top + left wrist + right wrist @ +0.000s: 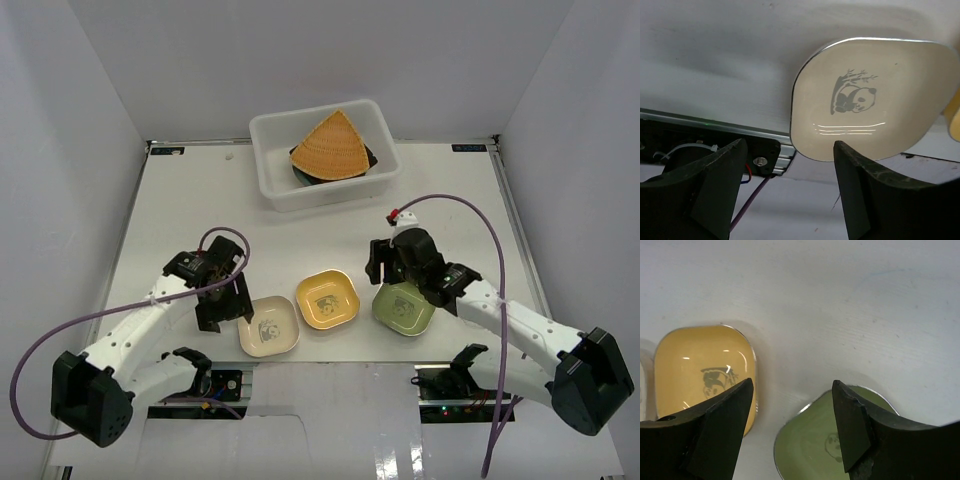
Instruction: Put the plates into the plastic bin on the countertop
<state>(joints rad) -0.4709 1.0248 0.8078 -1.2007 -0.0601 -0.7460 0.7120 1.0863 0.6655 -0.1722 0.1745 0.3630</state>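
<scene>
The white plastic bin (331, 192) stands at the back centre of the countertop (200, 200). It holds an orange fan-shaped plate (329, 146) lying on dark plates. Three small square plates lie near the front edge: cream (268, 328), yellow (327, 299), green (403, 310). My left gripper (225, 307) is open and empty just left of the cream plate (875, 100); its right finger is at the plate's near rim. My right gripper (385, 265) is open and empty, low over the green plate's (815, 447) far-left corner, with the yellow plate (700, 370) to its left.
White walls close in the left, right and back sides. The countertop's front edge has a metal rail (715, 127) with wiring below it. Purple cables (470, 205) loop from both arms. The yellow plate's edge shows at the right in the left wrist view (954, 120).
</scene>
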